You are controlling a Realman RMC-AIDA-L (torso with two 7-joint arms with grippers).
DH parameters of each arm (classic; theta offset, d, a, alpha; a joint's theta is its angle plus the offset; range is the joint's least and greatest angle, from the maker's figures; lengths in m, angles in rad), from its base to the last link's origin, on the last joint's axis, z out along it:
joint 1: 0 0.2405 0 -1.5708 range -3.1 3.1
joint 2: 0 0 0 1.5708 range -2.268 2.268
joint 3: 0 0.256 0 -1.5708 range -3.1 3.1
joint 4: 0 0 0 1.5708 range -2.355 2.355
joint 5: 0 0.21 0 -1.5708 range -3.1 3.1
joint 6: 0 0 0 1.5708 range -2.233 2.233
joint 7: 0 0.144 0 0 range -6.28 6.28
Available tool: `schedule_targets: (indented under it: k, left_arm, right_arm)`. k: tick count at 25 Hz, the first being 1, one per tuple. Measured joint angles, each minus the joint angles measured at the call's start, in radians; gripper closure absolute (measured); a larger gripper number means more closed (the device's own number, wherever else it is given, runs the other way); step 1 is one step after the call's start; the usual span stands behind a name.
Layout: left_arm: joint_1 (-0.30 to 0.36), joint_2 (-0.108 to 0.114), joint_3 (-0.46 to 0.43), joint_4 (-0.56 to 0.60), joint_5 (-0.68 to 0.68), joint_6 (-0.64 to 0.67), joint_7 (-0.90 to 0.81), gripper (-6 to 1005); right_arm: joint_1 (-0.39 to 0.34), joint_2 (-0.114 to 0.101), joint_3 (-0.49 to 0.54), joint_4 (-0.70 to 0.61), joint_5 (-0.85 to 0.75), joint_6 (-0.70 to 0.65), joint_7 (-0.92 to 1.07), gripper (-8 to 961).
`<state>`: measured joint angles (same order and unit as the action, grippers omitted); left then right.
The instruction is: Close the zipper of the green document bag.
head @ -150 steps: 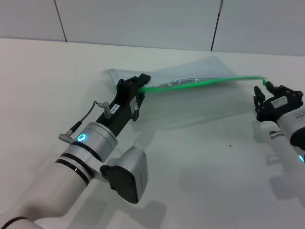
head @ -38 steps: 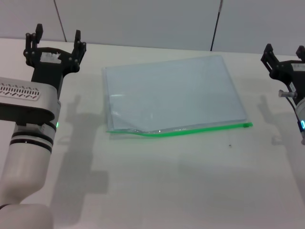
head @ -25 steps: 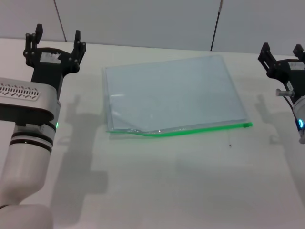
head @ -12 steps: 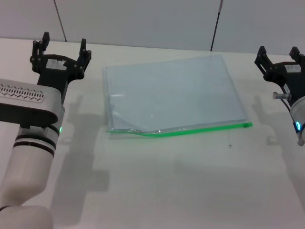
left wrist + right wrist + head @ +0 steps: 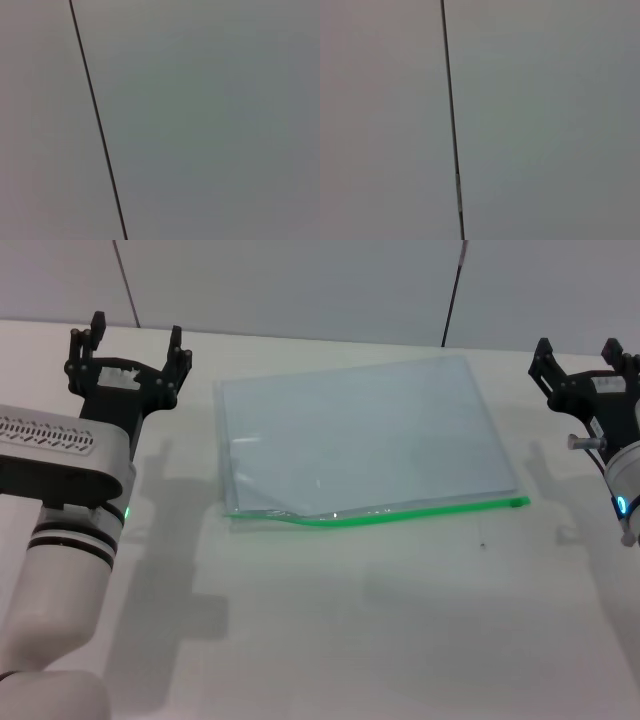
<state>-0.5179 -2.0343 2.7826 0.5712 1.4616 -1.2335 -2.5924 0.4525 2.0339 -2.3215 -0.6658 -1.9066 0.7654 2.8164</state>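
The green document bag (image 5: 365, 435) lies flat on the white table, a pale translucent pouch in the middle of the head view. Its zipper (image 5: 400, 512) runs as a bright green strip along the near long edge, ending at the right corner; toward the left end the strip bows and the edge looks lifted. My left gripper (image 5: 130, 340) is raised at the far left, open, holding nothing, well clear of the bag. At the far right my right gripper (image 5: 575, 352) is raised too, open and empty. Both wrist views show only a grey wall with a dark seam.
The white table (image 5: 330, 640) stretches around the bag. A grey panelled wall (image 5: 300, 285) stands behind it. My left arm's white body (image 5: 60, 540) fills the near left side.
Both arms let go of the bag and lifted away to the sides; the bag now lies flat on the table. In the last second both grippers shifted slightly inward.
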Motion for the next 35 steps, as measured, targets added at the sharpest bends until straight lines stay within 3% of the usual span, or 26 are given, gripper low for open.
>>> schedule_targets:
  k: [35]
  left_arm:
    - [0.003, 0.001, 0.000, -0.001, 0.000, -0.003, 0.000, 139]
  right_arm:
    - [0.005, -0.002, -0.009, 0.000, 0.000, 0.003, 0.000, 96]
